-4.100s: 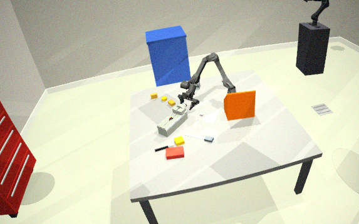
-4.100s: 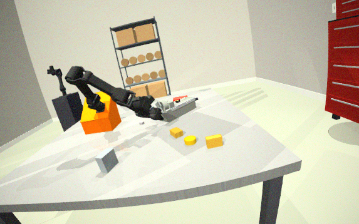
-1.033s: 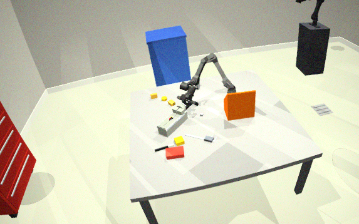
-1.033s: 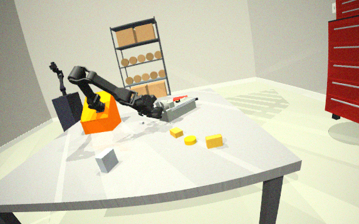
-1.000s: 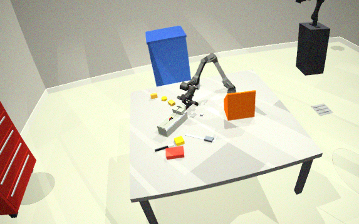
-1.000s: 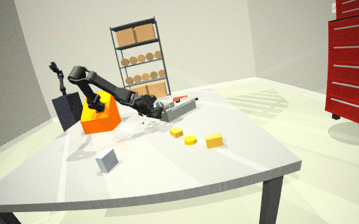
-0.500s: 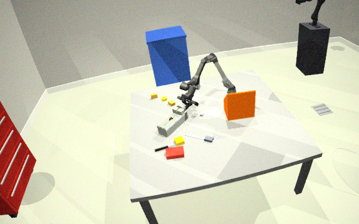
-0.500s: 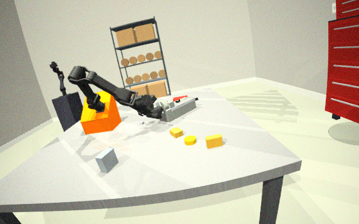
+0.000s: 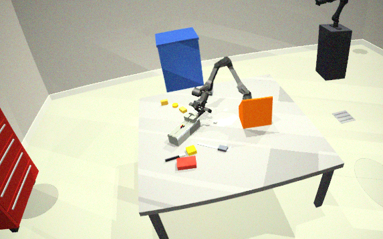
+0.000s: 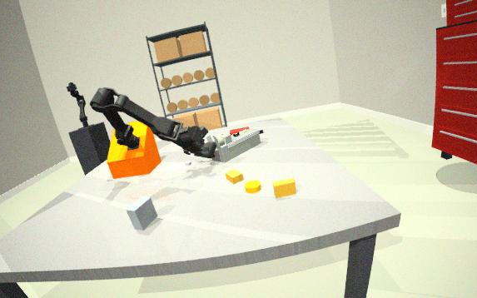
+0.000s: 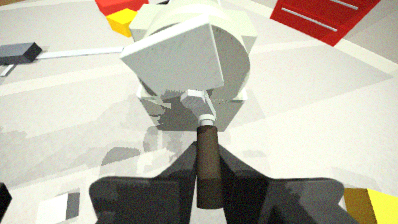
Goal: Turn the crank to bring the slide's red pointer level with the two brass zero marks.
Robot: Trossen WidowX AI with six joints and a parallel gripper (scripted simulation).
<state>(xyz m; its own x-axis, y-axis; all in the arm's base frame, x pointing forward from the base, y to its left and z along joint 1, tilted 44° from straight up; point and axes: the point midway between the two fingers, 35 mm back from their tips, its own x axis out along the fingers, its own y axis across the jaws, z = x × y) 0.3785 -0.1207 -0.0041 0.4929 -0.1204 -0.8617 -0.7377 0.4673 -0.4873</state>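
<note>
The grey slide machine (image 9: pixel 183 129) (image 10: pixel 240 142) lies on the white table (image 9: pixel 246 167) (image 10: pixel 206 225), left of its middle. Its red pointer (image 9: pixel 182 126) (image 10: pixel 239 131) sits on top of the slide; the brass zero marks are too small to make out. In the wrist view the round crank disc (image 11: pixel 200 55) fills the top, and the brown crank handle (image 11: pixel 208 160) sticks out toward the camera. My gripper (image 11: pixel 204 145) (image 9: pixel 199 111) (image 10: pixel 211 150) is at the machine's crank end. It is shut on the handle, with one dark finger on each side.
An orange box (image 9: pixel 256 111) (image 10: pixel 133 151) stands right of the arm, a blue box (image 9: pixel 179 58) behind the table. Three yellow blocks (image 9: pixel 175 105) (image 10: pixel 252 186) lie beside the machine. A red block (image 9: pixel 186 162), a yellow block (image 9: pixel 191 149) and a grey block (image 9: pixel 222 147) (image 10: pixel 141 213) lie beyond the machine's far end.
</note>
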